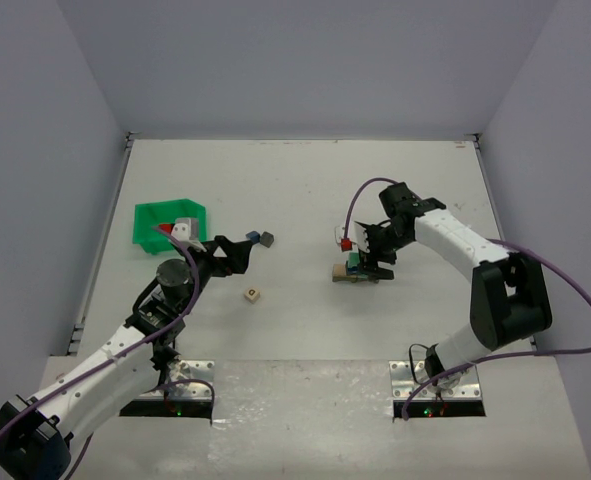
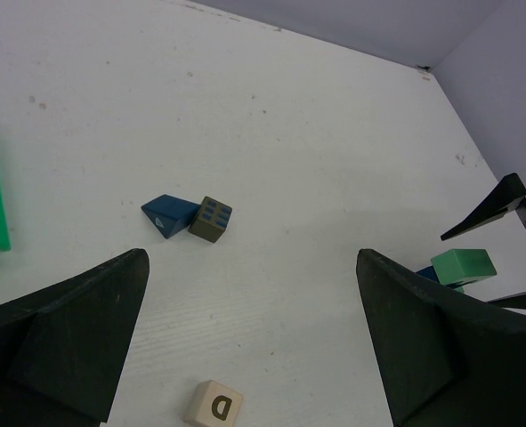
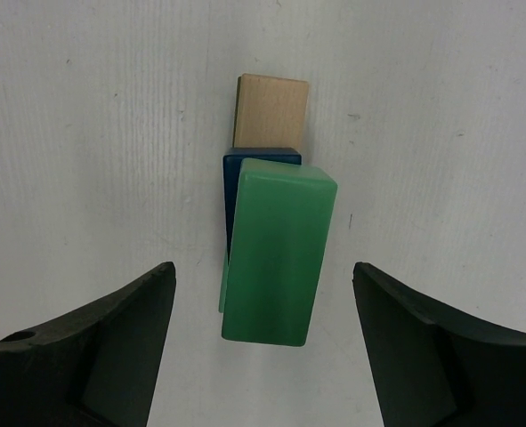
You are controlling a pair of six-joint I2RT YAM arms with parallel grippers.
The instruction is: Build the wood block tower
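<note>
We see a white table (image 1: 305, 190) walled on three sides, with both arms reaching over it. The left gripper (image 2: 252, 258) hovers over the left half with its fingers spread fully apart and nothing between them. The right gripper (image 3: 263, 267) hangs right of centre. Its jaws are open on either side of the wood block tower (image 1: 353, 268), with a clear gap at each finger, so it grips nothing.

A green bin (image 1: 165, 222) sits at the far left. In the tower, a green block (image 3: 276, 258) lies on top of a blue block (image 3: 245, 169), and a tan block (image 3: 271, 108) shows at the base.

Ahead of the left gripper, a blue wedge (image 2: 169, 214) touches a dark dotted cube (image 2: 210, 219). A pale cube marked D (image 2: 213, 405) lies nearer, apart from both.
</note>
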